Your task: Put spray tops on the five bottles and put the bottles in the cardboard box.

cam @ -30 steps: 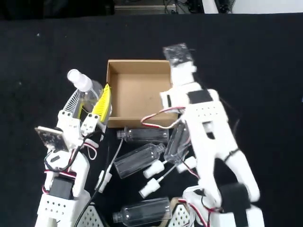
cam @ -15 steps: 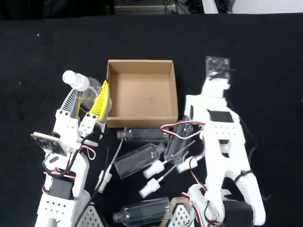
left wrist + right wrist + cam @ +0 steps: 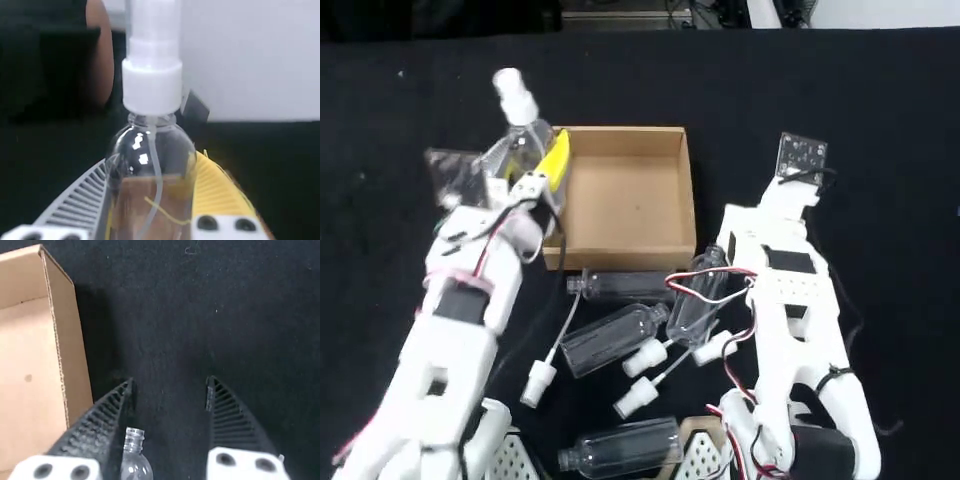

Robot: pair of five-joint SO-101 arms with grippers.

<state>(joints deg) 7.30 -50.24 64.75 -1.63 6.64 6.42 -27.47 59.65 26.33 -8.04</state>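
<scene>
Black cloth [image 3: 880, 100] covers the whole table, with open room down its left side, beyond the box and out at the far right; a pale strip with cables runs along the far edge. At the left, the left gripper [image 3: 530, 155] pinches a capped bottle [image 3: 527, 140] between a grey and a yellow finger, its white spray top [image 3: 513, 88] pointing away from the arm, at the far left corner of the cardboard box [image 3: 620, 128]; whether it hangs over the rim or just outside I cannot tell, and the left wrist view cuts off its lower body. Just before the box's near wall lie open bottles [image 3: 610, 338] on their sides, close together, with loose spray tops [image 3: 645, 358] and their tubes among them; the nearest bottle [image 3: 620, 448] lies in full view between the arm bases. At the right, the right gripper [image 3: 170, 385] points down at cloth just beside the box's right wall, fingers part open; a bottle neck [image 3: 134, 436] shows between them, close to one finger.
</scene>
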